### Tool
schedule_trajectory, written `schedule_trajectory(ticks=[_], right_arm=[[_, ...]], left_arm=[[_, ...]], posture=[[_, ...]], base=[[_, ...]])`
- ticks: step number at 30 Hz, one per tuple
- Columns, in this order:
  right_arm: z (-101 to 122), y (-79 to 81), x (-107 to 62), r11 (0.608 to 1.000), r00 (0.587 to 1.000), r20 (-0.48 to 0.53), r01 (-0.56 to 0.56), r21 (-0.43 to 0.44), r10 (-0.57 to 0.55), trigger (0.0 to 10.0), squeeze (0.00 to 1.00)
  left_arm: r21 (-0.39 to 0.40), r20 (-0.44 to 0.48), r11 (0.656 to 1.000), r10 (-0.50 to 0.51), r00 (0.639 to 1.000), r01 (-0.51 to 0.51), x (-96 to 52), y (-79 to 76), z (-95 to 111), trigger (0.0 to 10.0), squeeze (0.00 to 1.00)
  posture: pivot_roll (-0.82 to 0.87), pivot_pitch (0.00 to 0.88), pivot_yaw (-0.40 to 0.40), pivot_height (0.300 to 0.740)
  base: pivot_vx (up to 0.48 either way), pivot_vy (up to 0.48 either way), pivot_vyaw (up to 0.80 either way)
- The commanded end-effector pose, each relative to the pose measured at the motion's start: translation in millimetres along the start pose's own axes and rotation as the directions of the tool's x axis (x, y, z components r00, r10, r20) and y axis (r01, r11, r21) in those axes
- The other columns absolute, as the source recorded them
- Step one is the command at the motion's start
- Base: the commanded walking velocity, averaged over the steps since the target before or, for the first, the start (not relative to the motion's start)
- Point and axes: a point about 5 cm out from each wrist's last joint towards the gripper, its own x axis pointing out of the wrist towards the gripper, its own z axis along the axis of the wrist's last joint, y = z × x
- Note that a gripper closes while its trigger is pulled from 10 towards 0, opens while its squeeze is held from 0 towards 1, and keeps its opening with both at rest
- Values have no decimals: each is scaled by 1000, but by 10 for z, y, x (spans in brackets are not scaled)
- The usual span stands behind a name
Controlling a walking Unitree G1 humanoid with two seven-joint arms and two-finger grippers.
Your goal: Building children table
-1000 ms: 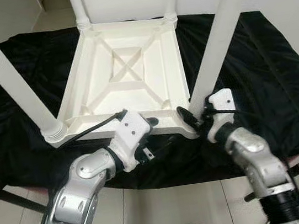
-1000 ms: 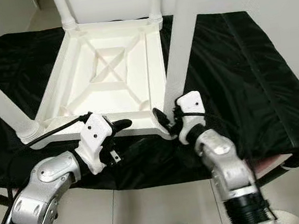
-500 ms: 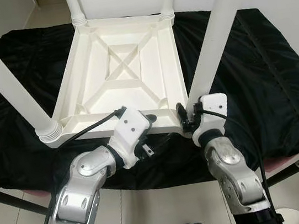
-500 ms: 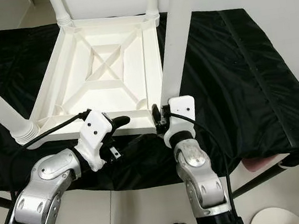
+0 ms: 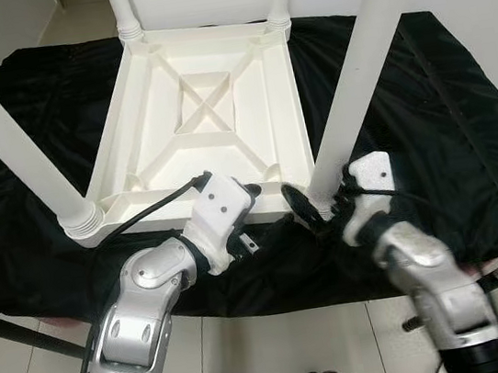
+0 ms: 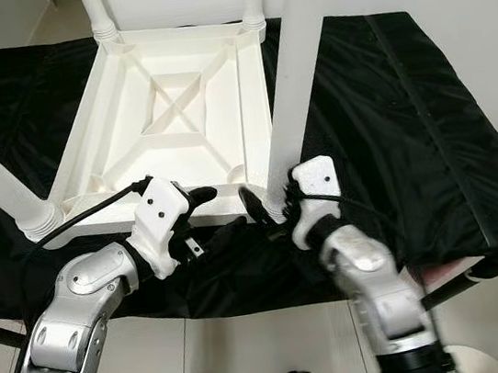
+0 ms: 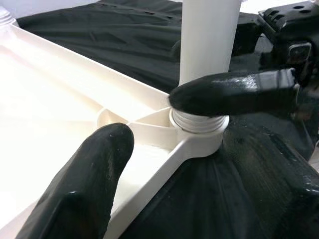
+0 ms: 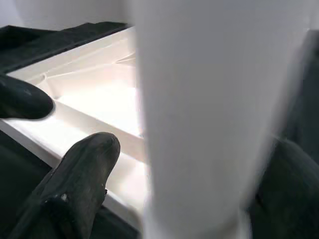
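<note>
Swinging outward since before, the right pincer (image 5: 312,207) straddles the table leg (image 5: 357,65), fingers spread.

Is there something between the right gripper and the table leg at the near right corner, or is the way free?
Nothing visible blocks it. The right gripper already has the near right leg between its open fingers, just above the threaded socket of the upturned tabletop.

A black cloth (image 5: 422,97) covers the supporting table (image 5: 28,333), draping over its near edge, with wrinkles toward 3 o'clock. Directly on the cloth, from centre toward 11 o'clock, lies a white children's table (image 5: 211,117), upside down, its legs pointing up.
</note>
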Motion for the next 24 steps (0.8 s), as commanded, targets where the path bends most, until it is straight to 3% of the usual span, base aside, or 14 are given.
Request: schedule_trajectory(ticks=[1,5,11,12,13,14,23,24], right_arm=[[-28,7,5,999,999,4,-46,3,46,10000,0],[-71,-161,36,985,986,-6,-166,-38,166,10000,0],[-85,-274,104,980,981,-9,-194,-54,194,10000,0],[-85,-299,131,977,979,-8,-204,-57,204,9137,0],[-85,-313,148,976,978,-8,-210,-60,210,9137,0],[-102,-330,180,973,975,-13,-222,-68,222,0,0],[-171,-327,225,964,966,-20,-260,-49,259,0,0],[-181,-331,224,967,968,-17,-252,-47,252,2314,0]], left_arm=[[4,-6,985,171,985,-171,-18,65,-40,10000,0],[-33,4,995,92,996,-92,-88,-33,-67,10000,0],[-55,7,998,23,1000,-23,-149,-93,-78,10000,0],[-61,8,998,4,1000,-4,-163,-105,-76,10000,0],[-64,8,998,-8,1000,8,-170,-112,-74,10000,0],[-64,5,997,-32,999,32,-182,-130,-82,10000,0],[-42,1,999,-27,1000,27,-223,-137,-83,10000,0],[-42,1,999,-24,1000,24,-227,-140,-82,10000,0]], posture=[[-143,161,27,740],[-142,158,34,740],[-134,158,34,740],[-133,157,35,740],[-133,157,35,740],[-126,154,34,740],[-115,154,20,740],[-115,154,20,740]], base=[[0,0,0],[0,0,0],[0,0,0],[0,0,0],[0,0,0],[0,0,0],[0,0,0],[0,0,0]])
